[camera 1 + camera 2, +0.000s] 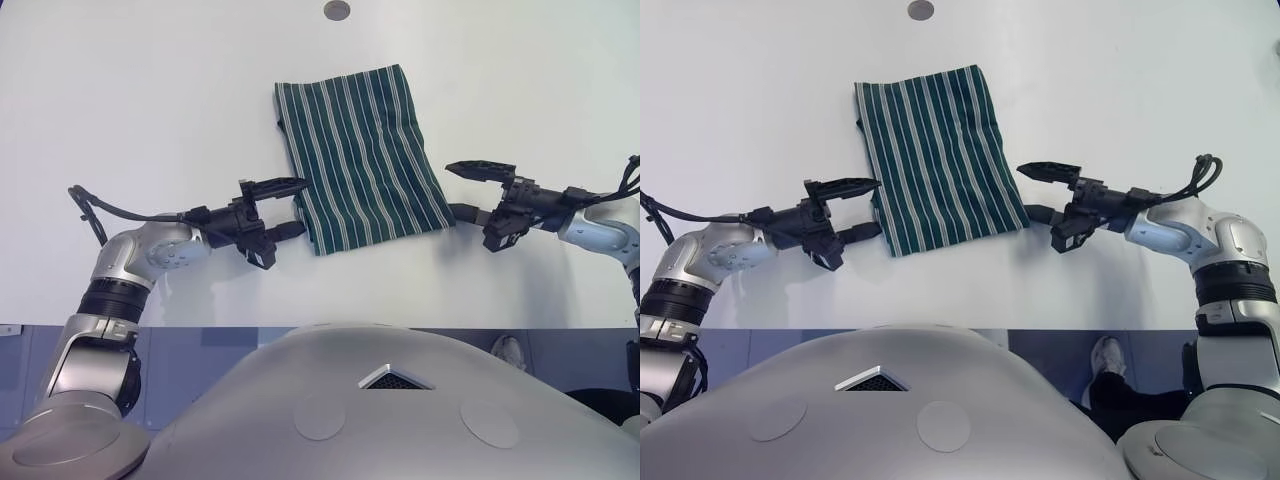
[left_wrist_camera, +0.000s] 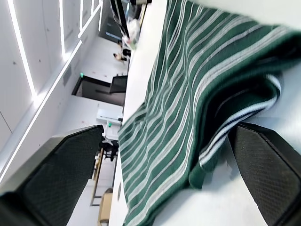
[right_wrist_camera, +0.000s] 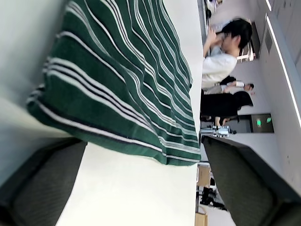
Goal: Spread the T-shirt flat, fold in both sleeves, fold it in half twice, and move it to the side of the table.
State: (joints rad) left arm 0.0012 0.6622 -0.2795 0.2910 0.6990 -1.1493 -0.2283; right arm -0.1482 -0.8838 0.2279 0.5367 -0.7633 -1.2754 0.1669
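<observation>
While T-shirt (image 1: 360, 155) lies folded, left end effector (image 1: 287, 208) spread, right end effector (image 1: 455, 190) spread, perhaps touching hem

Round grey grommet (image 1: 337, 10), ceiling light strips (image 2: 20, 47), blue-grey floor (image 1: 200, 345)

- The T-shirt (image 1: 360, 155) lay folded, so its sleeves and under layers were hidden.
- Whether the lower finger of the left gripper (image 1: 303, 206) touched the cloth could not be told.
- In the left wrist view, its fingers (image 2: 268, 165) were cut off by the edges.
- The round disc (image 1: 337, 10) on the table (image 1: 120, 100) was too small to identify.
</observation>
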